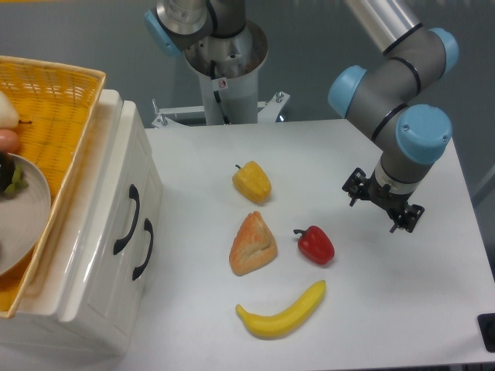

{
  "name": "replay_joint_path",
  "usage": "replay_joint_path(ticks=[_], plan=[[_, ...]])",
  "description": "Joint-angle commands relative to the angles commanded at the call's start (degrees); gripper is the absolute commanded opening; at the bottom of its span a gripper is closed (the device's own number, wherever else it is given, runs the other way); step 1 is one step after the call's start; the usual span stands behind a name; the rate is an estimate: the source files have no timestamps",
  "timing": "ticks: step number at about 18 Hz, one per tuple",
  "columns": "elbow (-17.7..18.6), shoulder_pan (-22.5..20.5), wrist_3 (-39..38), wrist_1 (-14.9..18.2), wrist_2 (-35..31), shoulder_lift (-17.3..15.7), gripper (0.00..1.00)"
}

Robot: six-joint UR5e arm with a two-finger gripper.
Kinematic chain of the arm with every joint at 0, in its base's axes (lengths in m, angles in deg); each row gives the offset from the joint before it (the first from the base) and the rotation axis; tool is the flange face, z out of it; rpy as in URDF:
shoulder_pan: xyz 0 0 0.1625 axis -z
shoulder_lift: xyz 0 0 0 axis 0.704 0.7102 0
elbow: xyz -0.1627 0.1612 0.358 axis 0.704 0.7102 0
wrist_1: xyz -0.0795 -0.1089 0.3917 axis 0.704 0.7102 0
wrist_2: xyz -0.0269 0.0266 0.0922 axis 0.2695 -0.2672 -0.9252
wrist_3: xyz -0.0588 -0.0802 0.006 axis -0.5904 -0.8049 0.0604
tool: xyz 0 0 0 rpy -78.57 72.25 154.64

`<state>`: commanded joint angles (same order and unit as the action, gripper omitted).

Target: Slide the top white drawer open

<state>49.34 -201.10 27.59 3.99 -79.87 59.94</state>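
Fixed-camera view. Top white drawer (116, 202), a glossy cream-white cabinet front w/ curved black handle (128, 219), sat shut at the table's left edge, above a lower drawer (138, 267) w/ matching handle. A yellow woven basket (58, 116) rested on the cabinet top. Black two-finger gripper (384, 202) hung over the white table (309, 154) at far right, well apart from the drawer; finger state could not be told. Yellow pepper (252, 182), bread wedge (252, 244), red pepper (315, 244) & banana (281, 311) lay between
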Motion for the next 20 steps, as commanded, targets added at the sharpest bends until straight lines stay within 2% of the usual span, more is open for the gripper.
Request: replay_joint_path(ticks=[8,12,20], plan=[[-0.4,-0.1,-0.1,0.1,0.9,-0.2,1.0],[-0.4,0.4,-5.4,0.1,1.0,-0.1,1.0],[-0.4,3.3,-10.9,0.2,1.5,-1.1,1.0]])
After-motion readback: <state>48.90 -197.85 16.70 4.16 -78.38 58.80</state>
